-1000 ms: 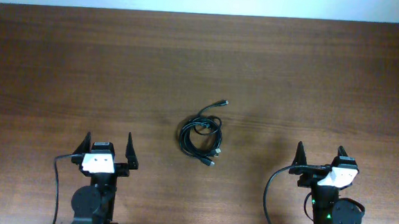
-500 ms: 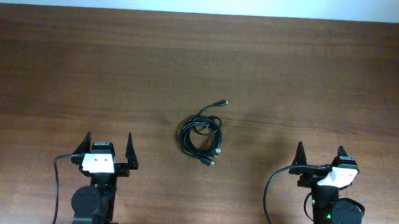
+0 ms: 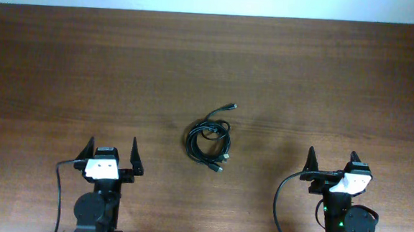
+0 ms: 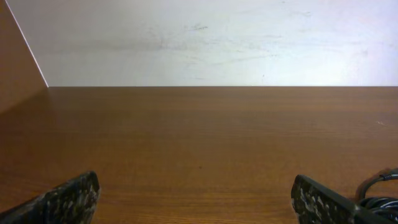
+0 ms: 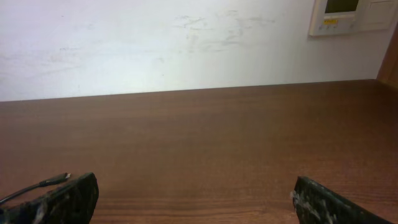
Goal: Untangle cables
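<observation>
The cables (image 3: 208, 138) lie in one loose black coil near the middle of the tabletop (image 3: 303, 71). One plug (image 3: 233, 105) trails off toward the far side and two more plug ends poke out at the near right of the coil. Bare wood surrounds the coil on every side, and it sits well apart from all the tabletop's edges. The left gripper (image 3: 113, 150) sits at the near edge, to the left of the coil. Its jaws are released and spread wide with nothing between them. In its wrist view the coil shows only at the lower right (image 4: 376, 198), beyond the right finger. The right gripper (image 3: 332, 161) sits at the near edge on the other side, its jaws likewise released and spread. One cable end (image 5: 53, 181) peeks in at the lower left of its wrist view. The far edge of the tabletop meets a white wall (image 3: 214, 0), which carries a small wall panel (image 5: 351, 15).
</observation>
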